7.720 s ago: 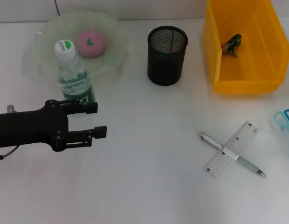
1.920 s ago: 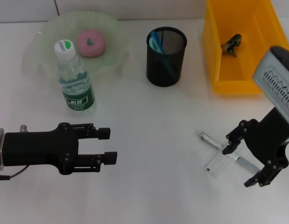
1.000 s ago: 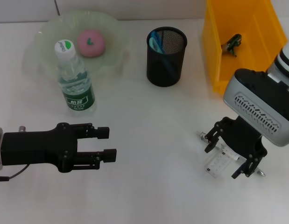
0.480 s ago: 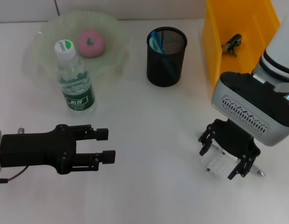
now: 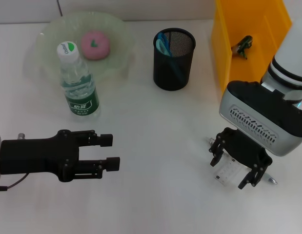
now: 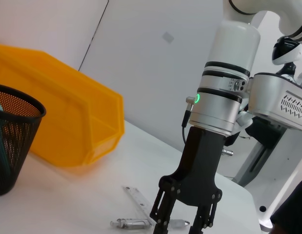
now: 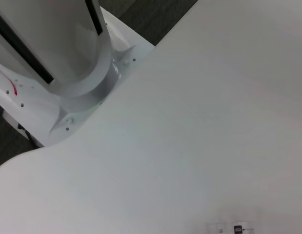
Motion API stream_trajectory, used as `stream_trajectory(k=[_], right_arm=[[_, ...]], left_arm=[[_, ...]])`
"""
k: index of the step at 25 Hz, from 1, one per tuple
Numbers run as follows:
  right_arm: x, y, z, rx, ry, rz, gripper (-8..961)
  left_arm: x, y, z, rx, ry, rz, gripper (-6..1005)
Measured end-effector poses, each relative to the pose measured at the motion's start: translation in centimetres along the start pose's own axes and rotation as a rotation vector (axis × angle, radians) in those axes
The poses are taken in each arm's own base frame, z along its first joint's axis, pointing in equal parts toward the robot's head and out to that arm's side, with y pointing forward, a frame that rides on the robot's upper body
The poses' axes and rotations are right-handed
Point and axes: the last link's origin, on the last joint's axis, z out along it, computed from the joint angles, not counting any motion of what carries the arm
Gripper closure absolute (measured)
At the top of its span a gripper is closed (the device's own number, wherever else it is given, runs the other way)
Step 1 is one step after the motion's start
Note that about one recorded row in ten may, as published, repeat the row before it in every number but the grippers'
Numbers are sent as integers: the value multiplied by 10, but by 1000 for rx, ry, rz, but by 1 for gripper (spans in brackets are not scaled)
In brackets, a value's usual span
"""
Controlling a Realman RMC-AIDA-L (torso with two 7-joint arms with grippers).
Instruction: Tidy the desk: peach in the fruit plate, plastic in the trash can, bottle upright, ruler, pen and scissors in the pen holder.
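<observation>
Tabletop (image 5: 155, 122) matt white, smooth. Pen holder (image 5: 173, 58) black wire mesh. Trash bin (image 5: 224, 63) glossy yellow plastic. Fruit plate (image 5: 48, 39) translucent greenish, glassy. Bottle (image 5: 78, 83) clear plastic. Ruler (image 5: 228, 171) clear plastic. Both pincers matt black.

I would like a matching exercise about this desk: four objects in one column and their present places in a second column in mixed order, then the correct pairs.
Objects:
1. peach
2. water bottle
3. blue scissors
4. ruler

Places:
A. inside the black mesh pen holder
B. flat on the desk, under the open fingers of the right gripper
C. in the pale green fruit plate
D. standing upright on the desk at the plate's near edge

Pairs: 1-C, 2-D, 3-A, 4-B

The left gripper is near the front of the desk on the robot's left, open and holding nothing.
</observation>
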Motion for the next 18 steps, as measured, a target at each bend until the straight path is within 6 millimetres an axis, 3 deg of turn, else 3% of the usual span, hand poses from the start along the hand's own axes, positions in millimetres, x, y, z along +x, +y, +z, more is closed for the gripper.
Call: stream_trajectory(k=[5, 15, 18], right_arm=[[-1, 0, 3, -24, 10, -9, 176], [-3, -6, 6, -10, 7, -11, 570], [-4, -7, 5, -3, 1, -10, 573]], left_arm=[[-1, 1, 0, -2, 1, 2, 273], [-7, 3, 0, 0, 1, -11, 274], [-9, 4, -1, 2, 3, -14, 274]])
